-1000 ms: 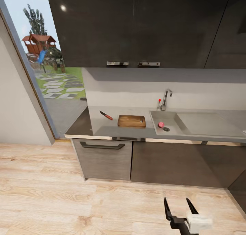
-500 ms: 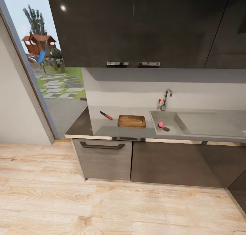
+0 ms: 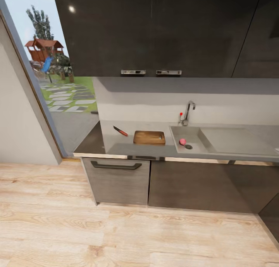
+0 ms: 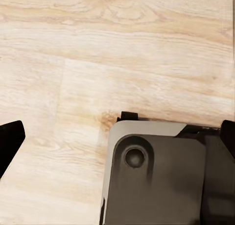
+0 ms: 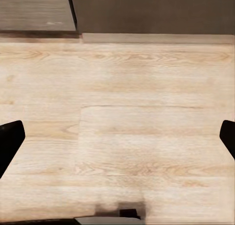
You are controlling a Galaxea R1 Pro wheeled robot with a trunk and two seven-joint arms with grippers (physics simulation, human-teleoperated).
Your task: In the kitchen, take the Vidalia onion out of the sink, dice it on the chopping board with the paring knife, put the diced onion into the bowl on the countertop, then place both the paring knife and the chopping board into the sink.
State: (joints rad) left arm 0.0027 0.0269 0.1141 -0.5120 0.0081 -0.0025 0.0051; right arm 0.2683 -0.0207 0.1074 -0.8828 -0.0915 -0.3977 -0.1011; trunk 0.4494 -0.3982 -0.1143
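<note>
Vidalia onion (image 3: pixel 182 142) in sink (image 3: pixel 193 143) near drain. Chopping board (image 3: pixel 149 137) on countertop (image 3: pixel 116 145) beside sink's left edge; paring knife (image 3: pixel 120 131) further left. My left gripper (image 4: pixel 117 137) and right gripper (image 5: pixel 117 137) spread wide, empty, above wood floor (image 5: pixel 117 137).

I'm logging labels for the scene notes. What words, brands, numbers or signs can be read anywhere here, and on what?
None can be read.
The chopping board, paring knife, sink, tap and cabinets bear no visible print.
The onion is plain.
The floor in both wrist views shows wood grain, no marks; the dark robot part in the left wrist view carries no lettering.
</note>
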